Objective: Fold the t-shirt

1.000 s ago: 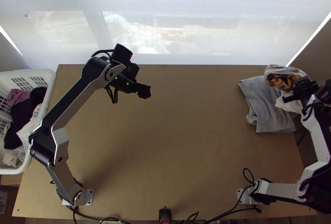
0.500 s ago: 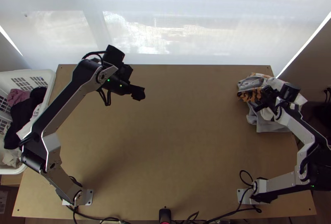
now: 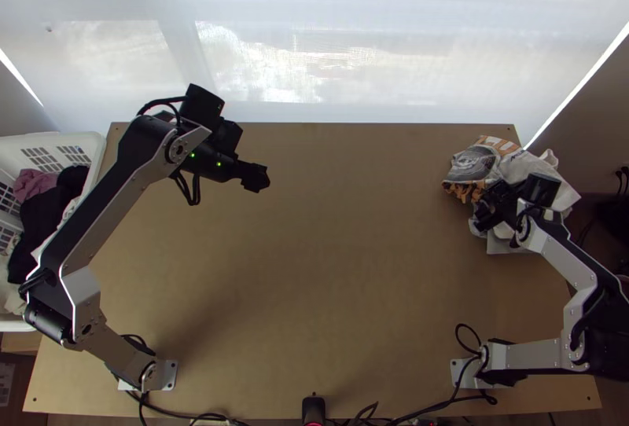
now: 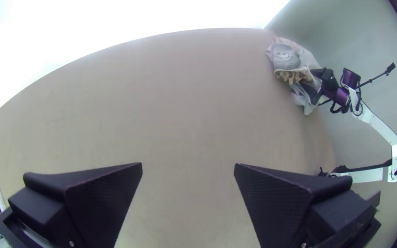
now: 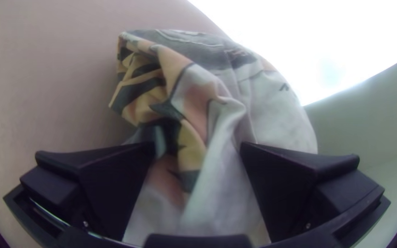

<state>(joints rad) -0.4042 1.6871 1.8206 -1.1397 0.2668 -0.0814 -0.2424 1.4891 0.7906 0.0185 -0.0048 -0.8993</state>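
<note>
Top view: printed t-shirt (image 3: 513, 167) bunched, creased, probably soft knit; right gripper (image 3: 482, 218) over it, left gripper (image 3: 258, 179) well apart; both jaws parted.

The left end effector (image 3: 258, 180) gapes well apart from the t-shirt (image 4: 286, 56)

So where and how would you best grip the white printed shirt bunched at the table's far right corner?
I'd pinch the raised fold of the printed shirt, coming down from above: the cloth is bunched, and that ridge runs between the parted fingers of the right end effector, so closing there would likely catch it.
</note>
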